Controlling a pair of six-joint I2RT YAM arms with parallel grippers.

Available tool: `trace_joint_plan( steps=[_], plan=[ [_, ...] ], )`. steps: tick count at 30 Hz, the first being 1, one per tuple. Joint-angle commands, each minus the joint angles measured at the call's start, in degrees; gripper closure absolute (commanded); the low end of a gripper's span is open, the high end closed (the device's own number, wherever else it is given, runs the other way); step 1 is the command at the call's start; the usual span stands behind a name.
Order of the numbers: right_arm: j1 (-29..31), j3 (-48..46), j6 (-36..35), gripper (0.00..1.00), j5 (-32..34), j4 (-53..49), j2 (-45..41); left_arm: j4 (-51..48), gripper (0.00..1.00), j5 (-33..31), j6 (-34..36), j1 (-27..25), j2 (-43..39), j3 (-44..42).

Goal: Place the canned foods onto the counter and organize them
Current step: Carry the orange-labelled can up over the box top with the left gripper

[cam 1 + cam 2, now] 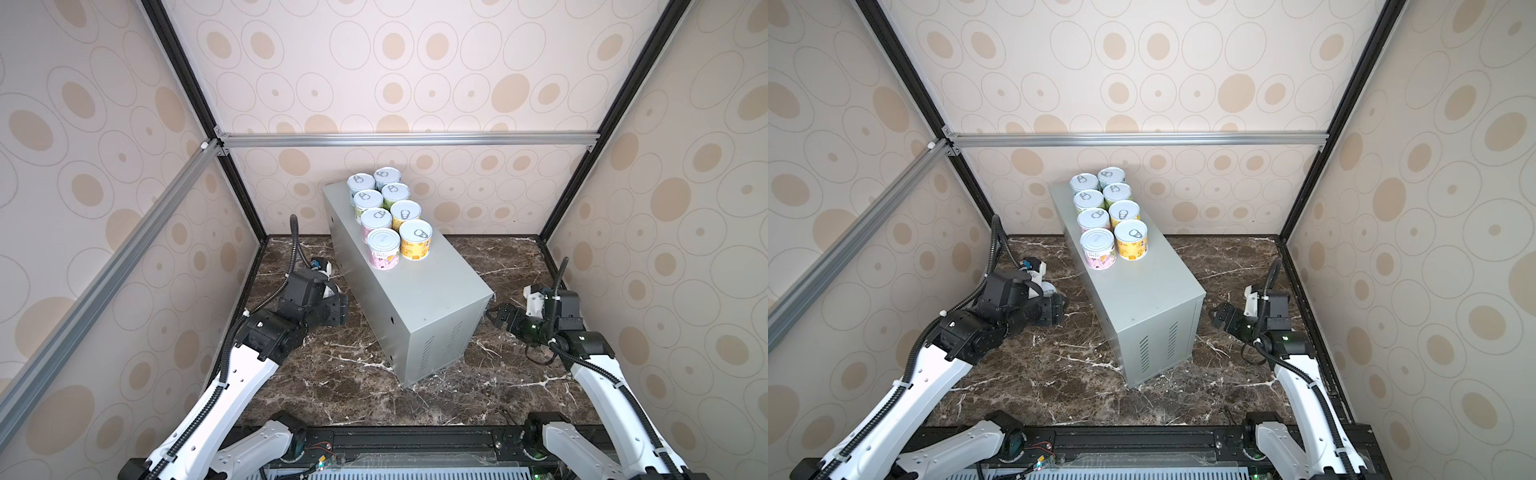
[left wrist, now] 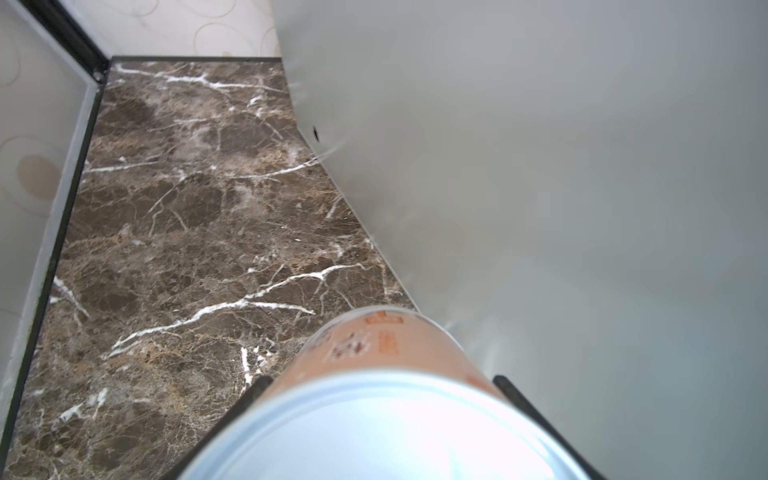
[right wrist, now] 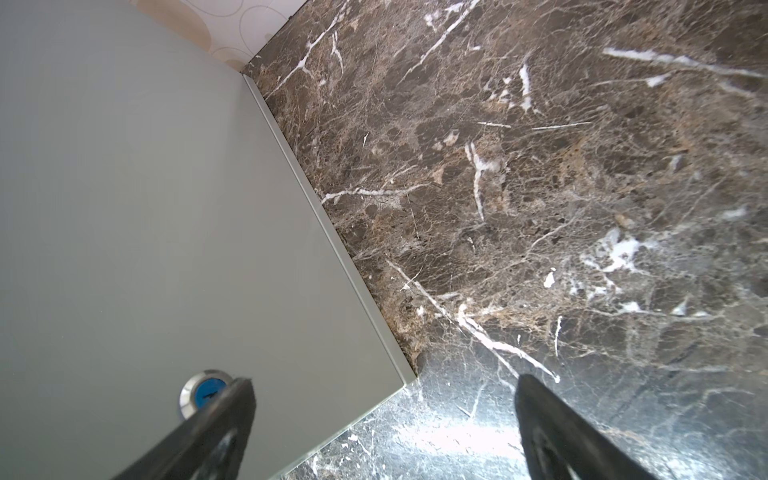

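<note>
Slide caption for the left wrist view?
Left claw grips an orange-labelled can, lid toward the camera, beside the side wall of the grey counter, dark marble surface beyond.

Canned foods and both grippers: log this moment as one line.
counter: eight cans, two rows | left gripper: fingers shut on orange can, beside counter | right gripper: open, empty

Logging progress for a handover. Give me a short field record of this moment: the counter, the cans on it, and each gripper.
counter: grey metal box standing on the marble surface
cans: eight on the counter, upright, two rows of four at its far end
left gripper: closed on an orange can, raised beside the counter
right gripper: open, empty, at the counter's near corner
</note>
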Motion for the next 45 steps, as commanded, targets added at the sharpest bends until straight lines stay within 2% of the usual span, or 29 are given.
trace_joint_plan(
  steps=[1, 15, 21, 30, 39, 45],
  plan=[
    [0.3, 1.8, -1.1, 0.0, 0.6, -1.6, 0.0, -2.6, 0.38, -3.2, 0.6, -3.1, -1.7, 5.5],
    [0.4, 0.3, -2.8, 0.0, -0.6, -0.8, 1.2, -9.0, 0.4, -5.3, -2.4, -13.4, 1.5, 15.4],
    [0.5, -0.8, -2.6, 0.0, -2.5, 1.2, 1.7, -12.1, 0.4, -11.0, -4.7, -22.0, 6.1, 21.6],
    [0.5, -2.0, -3.1, 0.01, -3.9, 3.6, 3.2, -20.6, 0.4, -21.4, -7.7, -36.5, 17.7, 37.5],
    [0.5, -2.9, -3.3, 0.01, -5.5, 4.9, 2.9, -30.7, 0.4, -24.2, -6.9, -39.7, 29.3, 57.9],
    [0.5, -3.4, -3.2, 0.01, -6.0, 5.6, 2.0, -30.8, 0.39, -22.4, -5.1, -39.8, 32.5, 63.2]
  ],
)
